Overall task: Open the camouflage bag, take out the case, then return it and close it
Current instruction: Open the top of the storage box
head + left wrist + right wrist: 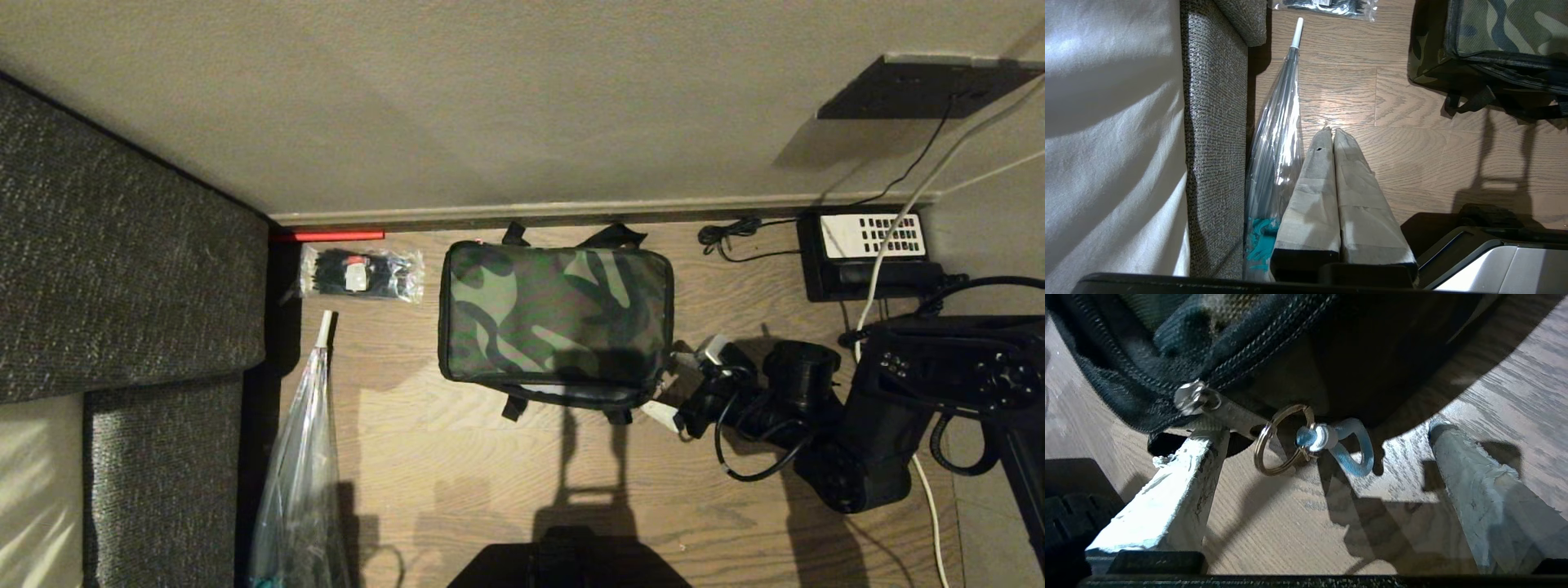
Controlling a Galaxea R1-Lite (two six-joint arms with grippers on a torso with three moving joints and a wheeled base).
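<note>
Right wrist view: right gripper (1314, 473) spread wide, fingers either side of the ring (1280, 439) and blue loop (1349, 447), nothing pinched; likely lined up to pull.
Bag (557, 314): one, partly unzipped, on floor by wall.
Case: unseen.
Left gripper (1331, 136): pressed together, idle.
Packet (362, 273): one.

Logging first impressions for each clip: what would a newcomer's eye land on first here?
The box-shaped green camouflage fabric bag lies partly unzipped on the wooden floor by the wall. At its right end the right claw stands open, its pale fingers either side of the brass key ring with a blue loop on the zipper pull. The left claw hangs shut beside a folded clear plastic umbrella along the grey sofa.
</note>
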